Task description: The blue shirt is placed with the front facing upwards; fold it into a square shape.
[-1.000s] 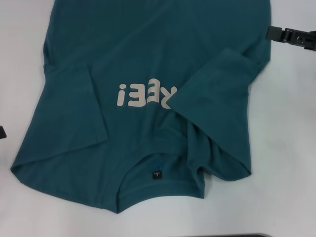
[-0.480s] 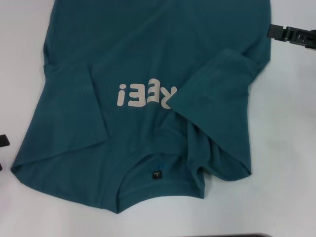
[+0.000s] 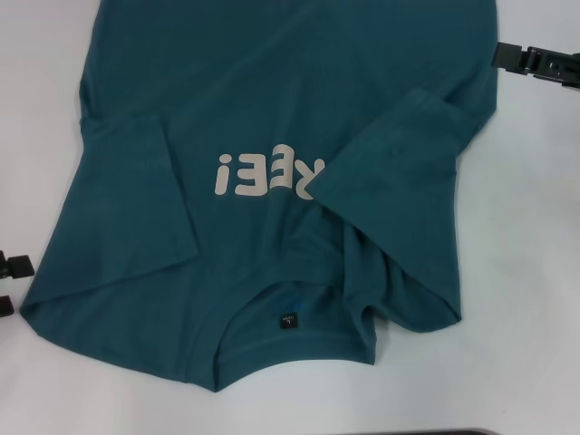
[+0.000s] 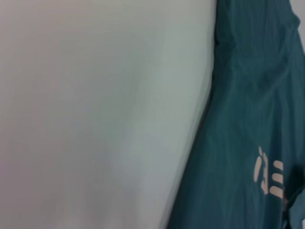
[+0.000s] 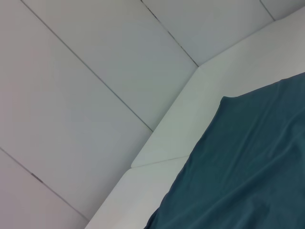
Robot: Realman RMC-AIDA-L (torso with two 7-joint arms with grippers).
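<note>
The blue shirt (image 3: pixel 272 118) lies front up on the white table (image 3: pixel 535 272), with its collar and black neck label (image 3: pixel 286 321) at the near side. Cream letters (image 3: pixel 267 172) cross the chest. The sleeve (image 3: pixel 399 172) on the right is folded inward over the chest and covers the end of the lettering. The other sleeve (image 3: pixel 127 199) is folded inward too. My left gripper (image 3: pixel 11 285) is open at the left edge, just beside the shirt's near-left corner and apart from it. My right gripper (image 3: pixel 535 63) hovers at the far right, beside the shirt's edge. The wrist views show the shirt (image 4: pixel 248 119) (image 5: pixel 248 167).
Bare white table surrounds the shirt on the left (image 3: pixel 36 109) and right. In the right wrist view the table's edge (image 5: pixel 190 119) shows with grey floor tiles (image 5: pixel 71 95) beyond it. A dark strip (image 3: pixel 399 432) runs along the near edge.
My left gripper has come further into view from the left edge, toward the shirt's near-left corner. The right gripper has barely moved. The shirt has not moved.
</note>
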